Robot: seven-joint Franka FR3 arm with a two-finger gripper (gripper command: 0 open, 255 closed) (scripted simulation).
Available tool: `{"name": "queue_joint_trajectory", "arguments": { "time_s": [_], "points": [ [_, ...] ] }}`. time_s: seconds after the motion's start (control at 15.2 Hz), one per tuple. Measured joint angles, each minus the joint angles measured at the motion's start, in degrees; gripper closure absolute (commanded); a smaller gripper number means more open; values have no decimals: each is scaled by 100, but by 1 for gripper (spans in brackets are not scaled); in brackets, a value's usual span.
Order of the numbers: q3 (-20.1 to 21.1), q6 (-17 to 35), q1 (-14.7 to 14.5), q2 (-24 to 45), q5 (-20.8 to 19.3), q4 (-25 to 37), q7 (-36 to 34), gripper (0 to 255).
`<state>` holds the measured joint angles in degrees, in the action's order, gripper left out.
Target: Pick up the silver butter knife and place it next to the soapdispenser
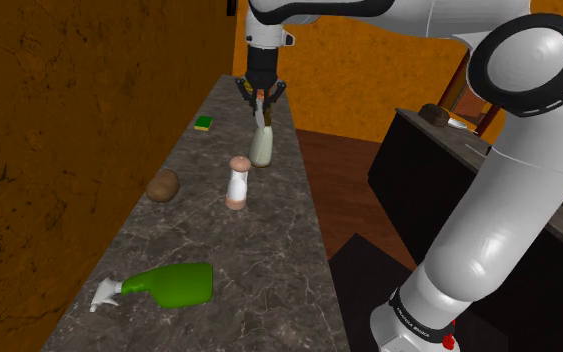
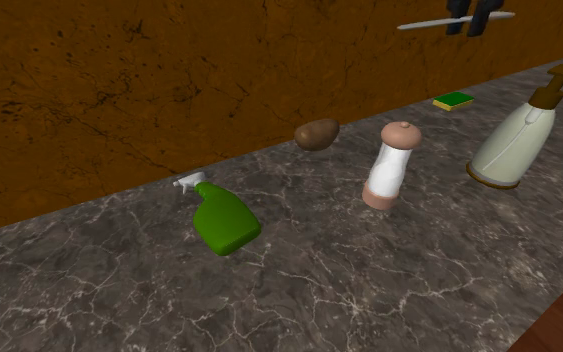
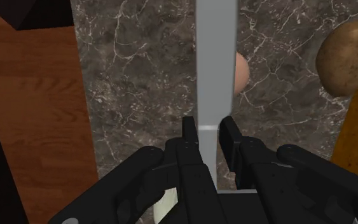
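Observation:
My black gripper (image 1: 260, 93) is shut on the silver butter knife (image 3: 215, 63), held in the air above the counter. In the wrist view the grey blade runs straight out from between the fingers (image 3: 189, 137). In the second exterior view the knife (image 2: 439, 21) lies level, sticking out of the gripper (image 2: 469, 15) towards that view's left. The soap dispenser (image 1: 260, 145), a cream bottle with a brown pump, stands upright right under the gripper. In the second exterior view the dispenser (image 2: 514, 140) is below and a little right of the knife.
On the dark marble counter (image 1: 269, 260) stand a pink-capped shaker (image 1: 236, 183) and a brown potato (image 1: 163, 185); a green spray bottle (image 1: 169, 284) lies on its side. A green-and-yellow sponge (image 1: 203, 123) lies by the orange wall. The wooden floor (image 1: 344, 190) runs along the counter's edge.

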<state>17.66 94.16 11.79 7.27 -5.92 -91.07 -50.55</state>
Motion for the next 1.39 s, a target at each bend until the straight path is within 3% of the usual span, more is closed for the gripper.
{"name": "queue_joint_trajectory", "arguments": {
  "time_s": [0.53, 0.92, 1.39],
  "points": [
    [-431, 91, 563, 138, -40, 126, 987, 255],
    [-723, 37, 950, 502, -97, 598, 1677, 255],
    [-756, 566, 1008, 497, -101, 70, 1712, 255]
  ]
}}
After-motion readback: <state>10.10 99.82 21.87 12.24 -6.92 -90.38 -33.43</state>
